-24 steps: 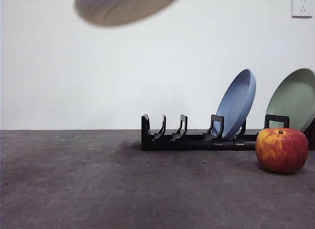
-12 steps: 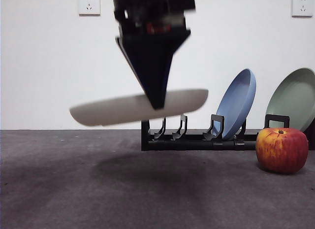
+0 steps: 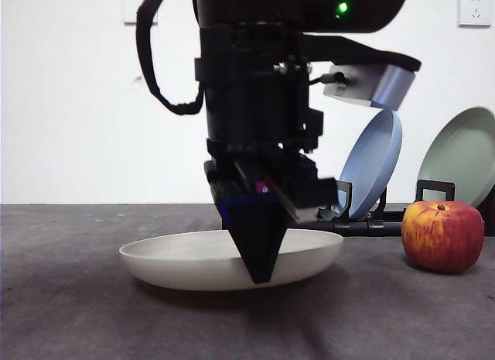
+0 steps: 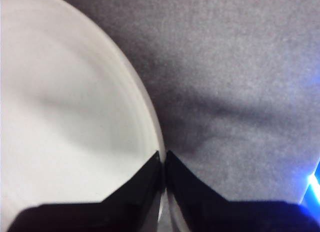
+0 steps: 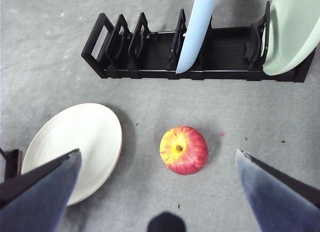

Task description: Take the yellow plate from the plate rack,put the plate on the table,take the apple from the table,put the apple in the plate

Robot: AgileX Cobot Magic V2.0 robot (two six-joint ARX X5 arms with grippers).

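Observation:
The cream yellow plate [image 3: 170, 263] lies flat and low on the dark table [image 3: 77, 321], in front of the black plate rack [image 3: 363, 224]. My left gripper [image 3: 259, 275] comes straight down onto the plate's near rim. In the left wrist view it [image 4: 162, 154] is shut on the edge of the plate [image 4: 65, 117]. The red apple [image 3: 442, 236] sits on the table to the plate's right, untouched. My right gripper [image 5: 157, 152] hangs open high above the apple [image 5: 183, 150], with the plate [image 5: 75, 142] and rack [image 5: 150, 62] below it.
A blue plate [image 3: 375, 162] and a pale green plate [image 3: 464, 155] stand tilted in the rack's right slots; the right wrist view shows them too, blue plate [image 5: 197, 27] and green plate [image 5: 292, 32]. The rack's left slots hold nothing. A white wall closes the back.
The left arm has come down with the plate, from high at the picture's top, through mid-air, to the table surface in front of the rack. The apple has not moved.

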